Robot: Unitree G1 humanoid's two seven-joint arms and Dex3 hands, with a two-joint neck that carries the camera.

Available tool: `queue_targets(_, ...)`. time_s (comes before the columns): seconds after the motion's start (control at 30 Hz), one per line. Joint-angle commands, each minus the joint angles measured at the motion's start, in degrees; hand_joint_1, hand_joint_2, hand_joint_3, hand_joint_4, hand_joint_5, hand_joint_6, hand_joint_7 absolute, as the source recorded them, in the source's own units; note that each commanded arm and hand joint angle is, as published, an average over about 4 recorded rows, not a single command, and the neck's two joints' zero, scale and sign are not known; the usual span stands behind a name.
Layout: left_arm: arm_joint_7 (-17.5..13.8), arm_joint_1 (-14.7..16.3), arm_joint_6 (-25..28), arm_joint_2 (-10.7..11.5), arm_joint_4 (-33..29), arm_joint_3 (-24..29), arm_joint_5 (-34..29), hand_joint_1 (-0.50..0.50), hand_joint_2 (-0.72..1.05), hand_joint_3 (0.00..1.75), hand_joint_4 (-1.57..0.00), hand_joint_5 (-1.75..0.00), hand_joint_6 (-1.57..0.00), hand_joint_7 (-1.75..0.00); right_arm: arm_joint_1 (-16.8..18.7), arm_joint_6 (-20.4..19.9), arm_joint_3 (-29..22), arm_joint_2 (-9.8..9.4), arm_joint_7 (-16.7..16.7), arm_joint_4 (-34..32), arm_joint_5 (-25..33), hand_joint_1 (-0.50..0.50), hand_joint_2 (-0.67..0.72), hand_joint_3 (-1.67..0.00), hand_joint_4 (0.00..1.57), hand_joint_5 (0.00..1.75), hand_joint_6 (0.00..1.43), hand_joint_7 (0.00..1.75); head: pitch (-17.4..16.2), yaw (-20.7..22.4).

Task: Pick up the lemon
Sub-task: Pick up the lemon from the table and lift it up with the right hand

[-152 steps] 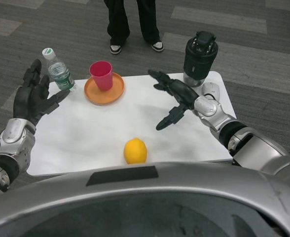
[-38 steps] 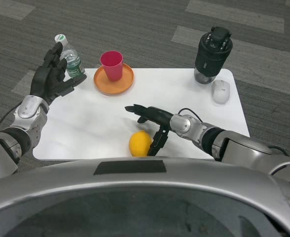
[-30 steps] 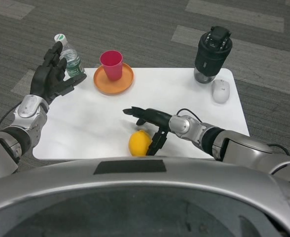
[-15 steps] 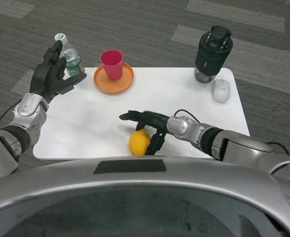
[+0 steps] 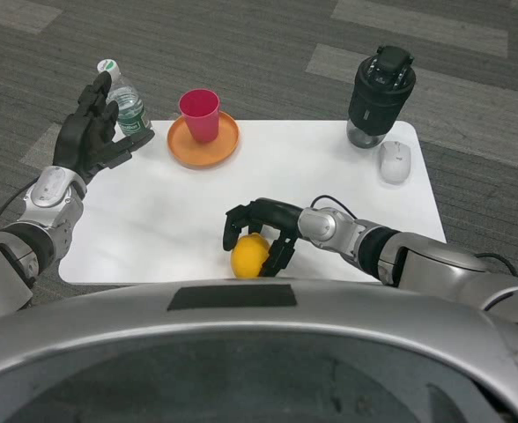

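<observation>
head view shows you the lemon [image 5: 249,256] sitting on the white table [image 5: 153,220] close to the near edge, about in the middle. your right hand [image 5: 261,231] is right over it. the fingers [image 5: 234,220] curl down on the far and left side of the lemon, and another finger comes down on its right side. they look like they touch the lemon, but you cannot tell if the hand is really gripping it. the lemon looks to be sitting on the table.

your left hand [image 5: 90,135] is up in the air over the far left corner of the table. its fingers are spread apart and it holds nothing. it is just beside the clear water bottle [image 5: 127,107] with the white cap and green label.

an orange plate [image 5: 204,141] is at the far side of the table, and a pink cup [image 5: 199,115] stands upright on it. a big black jar thing [image 5: 380,95] stands at the far right corner. a white computer mouse [image 5: 394,162] lies just in front of it. the floor around the table is grey carpet [image 5: 268,44].
</observation>
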Motion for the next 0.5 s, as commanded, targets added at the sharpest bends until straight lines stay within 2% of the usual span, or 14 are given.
queue_targets(0.03, 0.2, -1.1, 0.4, 0.0, 0.2, 0.0, -0.3, 0.50, 0.78, 0.07, 0.00, 0.00, 0.00, 0.00, -0.8, 0.7, -0.4, -0.39, -0.1, -0.4, 0.5, 0.20, -0.41, -0.44, 1.05, 1.75, 1.07, 1.38, 0.0, 0.0)
queue_targets(0.1, 0.2, -1.1, 0.4, 0.0, 0.2, 0.0, -0.3, 0.50, 0.78, 0.02, 0.00, 0.00, 0.00, 0.00, -0.8, 0.6, -0.5, -0.37, -0.1, -0.4, 0.5, 0.21, -0.41, -0.48, 1.14, 1.75, 1.18, 1.43, 0.0, 0.0)
queue_targets(0.17, 0.2, -1.1, 0.4, 0.0, 0.2, 0.0, -0.3, 0.50, 0.78, 0.02, 0.00, 0.00, 0.00, 0.00, -0.8, 0.6, -0.9, -0.39, -0.2, -0.4, 0.5, 0.23, -0.41, -0.48, 1.18, 1.75, 1.23, 1.50, 0.1, 0.1)
queue_targets(0.27, 0.2, -1.1, 0.4, 0.0, 0.2, 0.0, -0.3, 0.50, 0.78, 0.09, 0.00, 0.00, 0.00, 0.00, -0.8, 0.4, -1.9, -0.46, -0.5, -0.4, 0.5, 0.25, -0.41, -0.48, 1.21, 1.75, 1.22, 1.54, 0.4, 0.2)
queue_targets(0.5, 0.2, -1.1, 0.4, 0.0, 0.2, 0.2, -0.3, 0.50, 0.78, 0.09, 0.00, 0.00, 0.00, 0.00, -0.6, 0.1, -4.9, -0.48, -0.8, -0.4, 0.5, 0.25, -0.41, -0.48, 1.18, 1.75, 1.20, 1.54, 1.0, 0.2)
